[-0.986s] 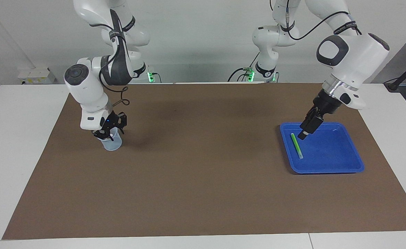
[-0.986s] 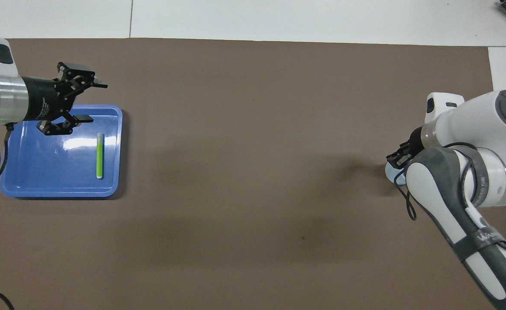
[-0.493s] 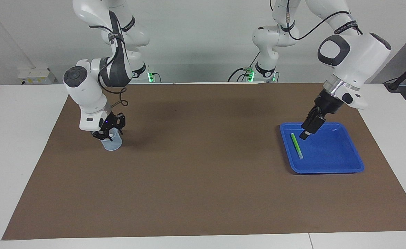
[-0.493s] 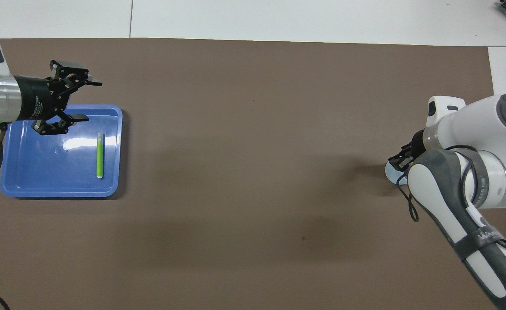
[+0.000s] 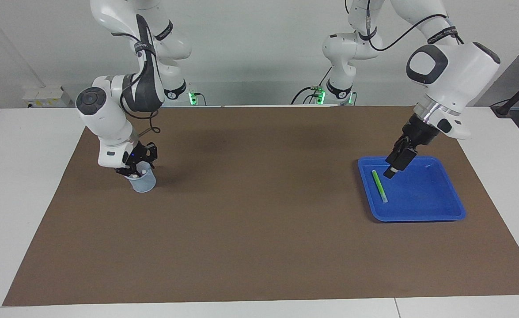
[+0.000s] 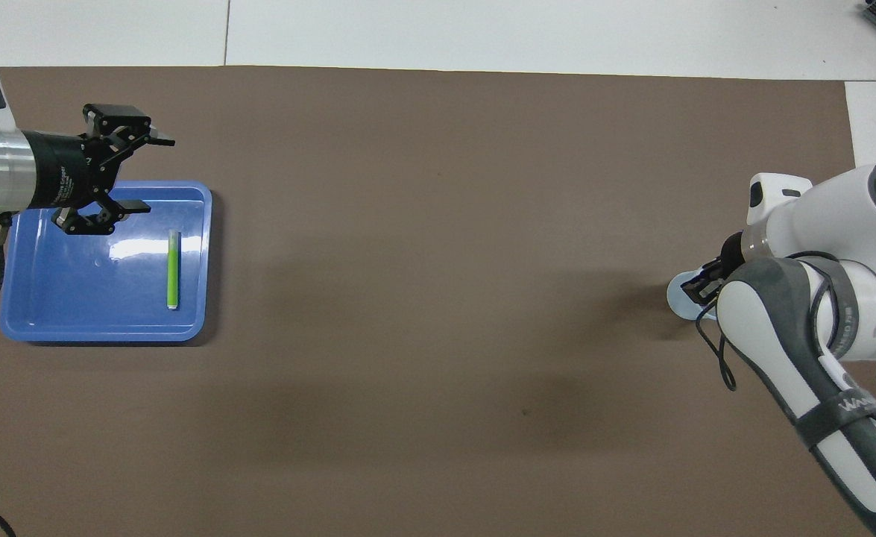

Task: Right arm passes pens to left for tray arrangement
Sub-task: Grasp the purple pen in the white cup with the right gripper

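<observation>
Left gripper (image 6: 130, 173) empty with jaws wide over the tray (image 5: 445, 211); right gripper (image 5: 134, 167) at the cup (image 5: 143, 183).

The left jaws stand well apart, holding nothing, above the tray's edge farther from the robots. The right gripper's tips sit at the cup's mouth; whether its jaws are spread or closed cannot be made out, and the overhead view hides most of it under the right arm (image 6: 795, 328). One green pen (image 5: 379, 186) with whitish ends lies flat in the blue tray, along the side toward the right arm. Something pale shows in the cup in the facing view, too small to identify; the overhead view shows only a sliver of the cup's rim. A brown mat (image 5: 259, 229) covers the table.
</observation>
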`<move>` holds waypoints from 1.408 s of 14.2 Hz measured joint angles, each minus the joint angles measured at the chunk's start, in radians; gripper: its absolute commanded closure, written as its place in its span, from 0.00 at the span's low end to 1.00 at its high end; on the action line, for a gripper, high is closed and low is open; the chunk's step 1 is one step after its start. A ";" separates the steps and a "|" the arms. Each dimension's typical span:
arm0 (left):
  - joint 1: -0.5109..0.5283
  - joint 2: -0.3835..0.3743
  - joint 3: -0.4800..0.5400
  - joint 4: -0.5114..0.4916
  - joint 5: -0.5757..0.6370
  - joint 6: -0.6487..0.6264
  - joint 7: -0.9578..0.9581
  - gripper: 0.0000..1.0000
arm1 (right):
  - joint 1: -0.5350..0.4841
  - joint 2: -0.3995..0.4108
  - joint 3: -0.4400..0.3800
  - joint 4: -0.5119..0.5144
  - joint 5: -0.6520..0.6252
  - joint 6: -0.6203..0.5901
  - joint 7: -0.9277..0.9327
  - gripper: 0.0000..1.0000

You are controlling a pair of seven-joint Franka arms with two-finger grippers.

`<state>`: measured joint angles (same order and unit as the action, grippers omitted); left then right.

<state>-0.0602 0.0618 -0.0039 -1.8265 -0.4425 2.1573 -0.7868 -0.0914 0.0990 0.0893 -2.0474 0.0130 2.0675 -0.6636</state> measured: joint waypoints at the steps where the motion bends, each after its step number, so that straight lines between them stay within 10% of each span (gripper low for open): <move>1: 0.000 -0.001 0.000 0.000 0.000 0.000 0.000 0.04 | 0.000 0.000 0.000 0.000 0.000 0.000 0.000 0.75; 5: -0.001 -0.016 -0.002 0.001 0.000 0.004 -0.004 0.04 | 0.000 -0.002 0.000 0.002 0.000 0.001 0.000 1.00; 11: -0.001 -0.018 -0.003 0.001 0.000 0.006 -0.016 0.04 | 0.000 -0.007 0.000 0.026 -0.001 -0.043 -0.017 1.00; 20: -0.001 -0.018 -0.004 0.001 0.000 0.007 -0.042 0.04 | 0.009 -0.080 0.094 0.332 0.017 -0.419 -0.017 1.00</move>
<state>-0.0616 0.0440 -0.0076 -1.8260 -0.4427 2.1639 -0.8291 -0.0827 0.0195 0.1837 -1.7154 0.0303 1.6482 -0.6804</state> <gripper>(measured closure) 0.004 0.811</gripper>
